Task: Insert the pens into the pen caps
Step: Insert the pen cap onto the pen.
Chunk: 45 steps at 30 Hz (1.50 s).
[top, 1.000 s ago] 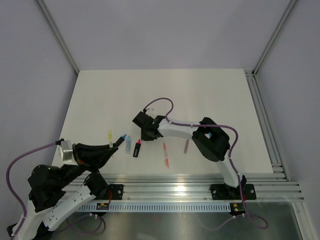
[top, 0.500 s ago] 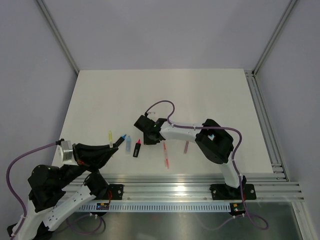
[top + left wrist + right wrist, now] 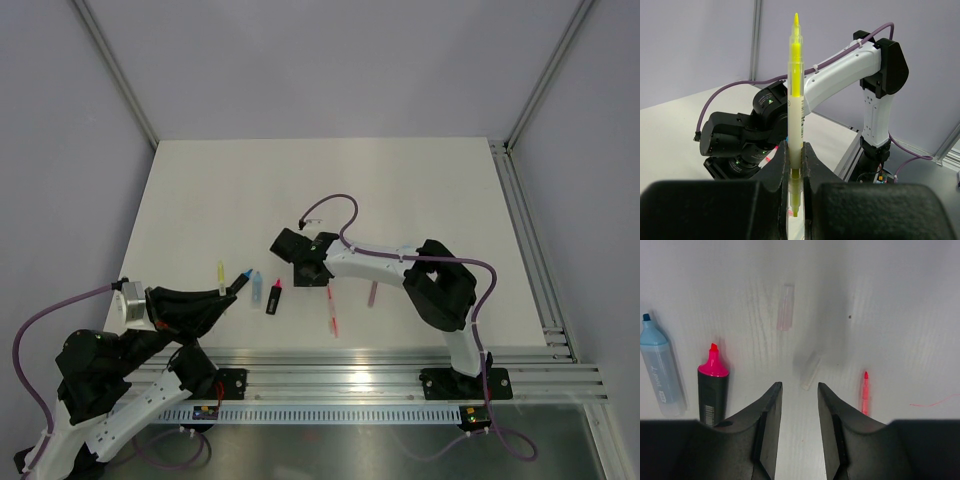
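Right claw (image 3: 798, 392): jaws partway apart with nothing between them, pointing down at the worktop (image 3: 900, 300) at a tilt. It looks lined up for a pick.
Clear cap (image 3: 810, 370): lies flat just ahead of that claw's gap and is not touched. Being the nearest cap, it is probably the target.
Pinkish cap (image 3: 785, 314): further ahead of the same claw, well apart from it, also lying flat.
Black marker (image 3: 713, 390): close beside one finger, with its pink tip bare and pointing ahead.
Pale-blue marker (image 3: 660, 372): just beyond the black marker, further out on the same side.
Red pen (image 3: 865, 392): near the other finger, on the opposite side, with its tip bare.
Left claw (image 3: 795, 148): clamped low on the yellow pen (image 3: 795, 100), which stands upright out of the jaws, tip up.
Reason for that hold: it is probably raised off the worktop so the other claw can push a cap on from above. I cannot tell whether its tip is already covered.
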### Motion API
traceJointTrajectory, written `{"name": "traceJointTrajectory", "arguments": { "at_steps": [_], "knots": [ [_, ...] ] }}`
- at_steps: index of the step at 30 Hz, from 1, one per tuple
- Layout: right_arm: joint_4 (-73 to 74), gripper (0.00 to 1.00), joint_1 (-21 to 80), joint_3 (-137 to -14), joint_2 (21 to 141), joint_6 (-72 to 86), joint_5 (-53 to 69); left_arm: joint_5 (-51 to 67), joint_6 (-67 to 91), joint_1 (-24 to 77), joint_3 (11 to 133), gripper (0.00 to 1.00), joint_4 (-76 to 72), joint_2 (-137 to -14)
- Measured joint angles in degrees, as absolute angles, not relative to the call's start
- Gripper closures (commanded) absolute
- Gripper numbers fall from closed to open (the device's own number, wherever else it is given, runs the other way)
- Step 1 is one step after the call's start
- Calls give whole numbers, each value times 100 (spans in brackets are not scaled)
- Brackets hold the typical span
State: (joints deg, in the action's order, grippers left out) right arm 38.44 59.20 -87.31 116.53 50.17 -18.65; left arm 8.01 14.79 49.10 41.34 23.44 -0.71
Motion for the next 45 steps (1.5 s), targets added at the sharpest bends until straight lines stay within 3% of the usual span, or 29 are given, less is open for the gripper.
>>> {"name": "traceJointTrajectory", "arguments": {
  "at_steps": [28,35,37,41,45],
  "knots": [
    [3879,68,5682,-8508,11819,5251,-1994,821,1479,4936,4134,100,2344,-71],
    [3758,82,5682,-8423,11819,5299,-1988,825,1479,4936,4134,100,2344,-71],
    [3728,81,5682,-8416,11819,5304,-1988,827,1479,4936,4134,100,2344,-71],
    [3693,72,5682,-8412,11819,5332,-1984,829,1479,4936,4134,100,2344,-71],
    [3660,73,5684,-8412,11819,5336,-1984,832,1479,4936,4134,100,2344,-71]
  ]
}}
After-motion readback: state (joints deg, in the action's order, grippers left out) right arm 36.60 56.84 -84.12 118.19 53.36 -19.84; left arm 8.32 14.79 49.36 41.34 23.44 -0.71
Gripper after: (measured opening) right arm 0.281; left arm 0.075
